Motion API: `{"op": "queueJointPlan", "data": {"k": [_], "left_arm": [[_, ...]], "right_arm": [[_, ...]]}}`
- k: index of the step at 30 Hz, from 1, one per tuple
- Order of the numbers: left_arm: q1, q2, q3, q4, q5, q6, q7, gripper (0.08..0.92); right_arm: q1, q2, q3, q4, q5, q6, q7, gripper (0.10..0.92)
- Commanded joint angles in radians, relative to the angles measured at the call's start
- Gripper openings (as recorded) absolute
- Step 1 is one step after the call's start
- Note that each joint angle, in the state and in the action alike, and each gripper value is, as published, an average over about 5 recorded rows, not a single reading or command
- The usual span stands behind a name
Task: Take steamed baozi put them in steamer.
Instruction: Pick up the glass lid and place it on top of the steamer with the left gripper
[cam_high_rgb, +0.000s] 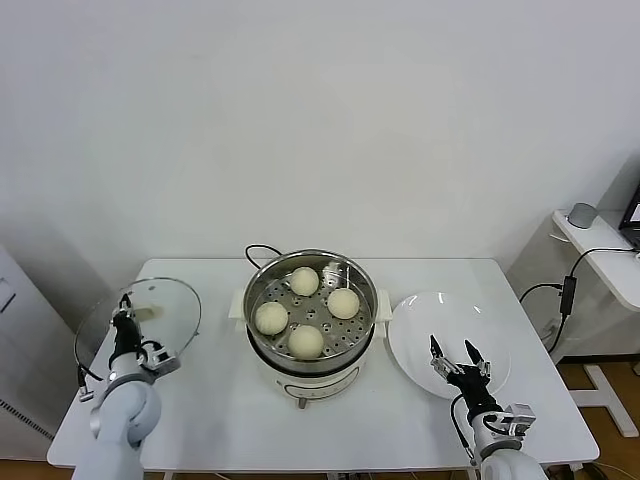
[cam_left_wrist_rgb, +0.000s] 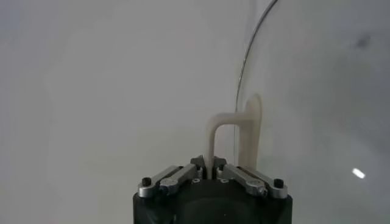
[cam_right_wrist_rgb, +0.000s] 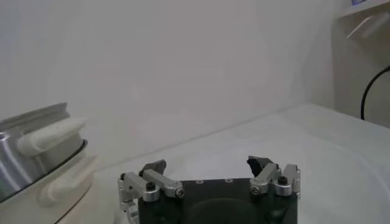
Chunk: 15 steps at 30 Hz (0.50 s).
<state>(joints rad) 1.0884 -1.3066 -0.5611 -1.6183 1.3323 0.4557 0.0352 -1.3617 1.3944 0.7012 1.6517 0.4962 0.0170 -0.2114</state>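
The steamer (cam_high_rgb: 365, 283), a shiny steel pot on a white base, stands mid-table. Several cream-white steamed baozi (cam_high_rgb: 304, 281) rest on its perforated tray. At the table's left end my left gripper (cam_high_rgb: 124, 318) is shut on the cream handle (cam_left_wrist_rgb: 226, 122) of the round glass lid (cam_high_rgb: 165, 300), which stands tilted on edge. In the left wrist view its jaws (cam_left_wrist_rgb: 208, 164) pinch the handle's thin leg. My right gripper (cam_high_rgb: 457, 357) hangs open and empty over the bare white plate (cam_high_rgb: 420, 320), to the right of the steamer (cam_right_wrist_rgb: 30, 158).
A black cord (cam_high_rgb: 258, 250) runs from behind the steamer. A side table (cam_high_rgb: 600, 250) with a grey object (cam_high_rgb: 581, 214) and hanging cables (cam_high_rgb: 565, 290) stands at the right. A white cabinet (cam_high_rgb: 15, 330) borders the table's left end.
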Motion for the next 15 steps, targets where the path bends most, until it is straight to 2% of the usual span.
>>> {"op": "queueJointPlan", "data": {"k": [1,4,9,15], "left_arm": [[-0.002,-0.130,0.149,-0.355,0.346,0.330,0.287,0.130],[-0.011,-0.167,0.174,-0.396,0.385,0.330,0.339,0.130],[-0.019,-0.189,0.224,-0.430,0.444,0.330,0.390,0.130],[-0.037,-0.263,0.331,-0.397,0.477,0.330,0.396,0.130]], "right_arm": [[-0.003,-0.002,0.003,0.009,0.002,-0.003,-0.003,0.823],[-0.007,-0.010,0.007,0.011,0.003,-0.004,-0.006,0.823],[-0.012,-0.019,0.013,0.012,0.005,-0.003,-0.008,0.823],[-0.019,-0.030,0.010,0.011,0.002,0.001,-0.015,0.823]]}}
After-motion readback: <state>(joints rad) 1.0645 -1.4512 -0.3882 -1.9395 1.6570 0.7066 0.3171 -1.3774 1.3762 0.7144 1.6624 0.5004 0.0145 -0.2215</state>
